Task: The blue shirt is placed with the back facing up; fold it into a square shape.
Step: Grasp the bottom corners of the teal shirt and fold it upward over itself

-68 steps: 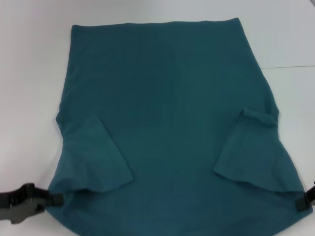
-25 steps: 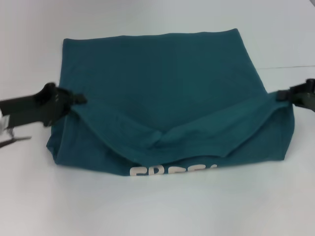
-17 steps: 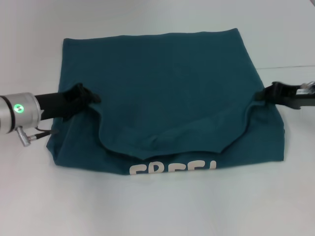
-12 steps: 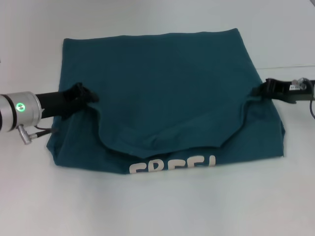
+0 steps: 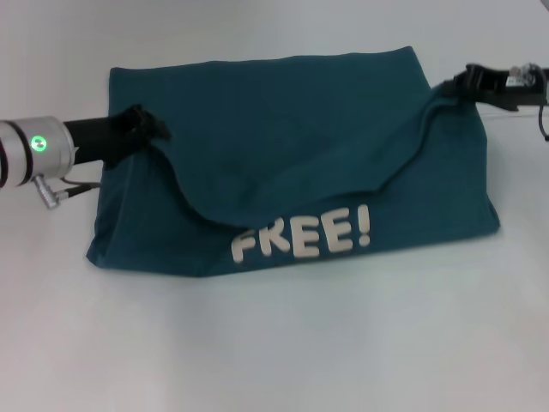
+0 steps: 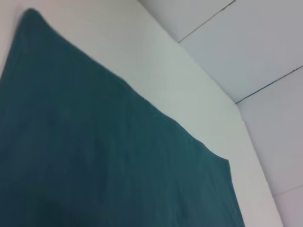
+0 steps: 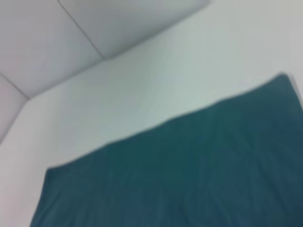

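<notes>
The blue shirt (image 5: pixel 292 120) lies on the white table, its near part turned over and back so that white "FREE!" lettering (image 5: pixel 300 236) shows along the front fold. My left gripper (image 5: pixel 153 127) is shut on the lifted edge at the shirt's left side. At the far right corner my right gripper (image 5: pixel 448 85) is shut on the same edge. The held edge sags in a curve between them. Both wrist views show only the flat blue shirt (image 6: pixel 94 165) (image 7: pixel 189 179) and table, no fingers.
The white table (image 5: pixel 257 343) surrounds the shirt on all sides. A thin seam line runs across the table at the far right (image 5: pixel 515 118). The left arm's silver wrist with a green light (image 5: pixel 36 143) sits at the left edge.
Both grippers have carried the shirt's near edge up and toward the far side. The fold has grown, and the full "FREE!" lettering now shows where only its top showed before.
</notes>
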You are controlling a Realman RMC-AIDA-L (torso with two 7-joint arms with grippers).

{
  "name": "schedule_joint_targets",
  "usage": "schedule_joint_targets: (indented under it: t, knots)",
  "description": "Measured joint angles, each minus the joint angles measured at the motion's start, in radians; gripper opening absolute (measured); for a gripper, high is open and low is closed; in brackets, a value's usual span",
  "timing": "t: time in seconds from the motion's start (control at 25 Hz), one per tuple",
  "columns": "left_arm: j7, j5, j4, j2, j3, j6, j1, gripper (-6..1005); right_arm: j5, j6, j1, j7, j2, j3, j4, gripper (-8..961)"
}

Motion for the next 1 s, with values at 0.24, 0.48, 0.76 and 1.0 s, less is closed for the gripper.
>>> schedule_joint_targets:
  t: [0.24,0.48,0.76,1.0]
  knots:
    - [0.000,0.006,-0.028,-0.006,0.076,-0.125,-0.033,8,-0.027,0.136,0.036,0.000,0.004,-0.032,0.050,52]
    - [-0.001,0.005,-0.065,-0.008,0.140,-0.204,-0.042,8,-0.075,0.285,0.058,-0.007,0.015,-0.088,0.144,52]
    - [-0.018,-0.001,-0.060,-0.009,0.138,-0.212,-0.040,19,-0.076,0.294,0.060,-0.005,0.017,-0.093,0.122,52]
    - [-0.041,-0.001,-0.041,-0.014,0.142,-0.213,-0.037,42,-0.082,0.280,0.081,-0.002,0.014,-0.098,0.104,51]
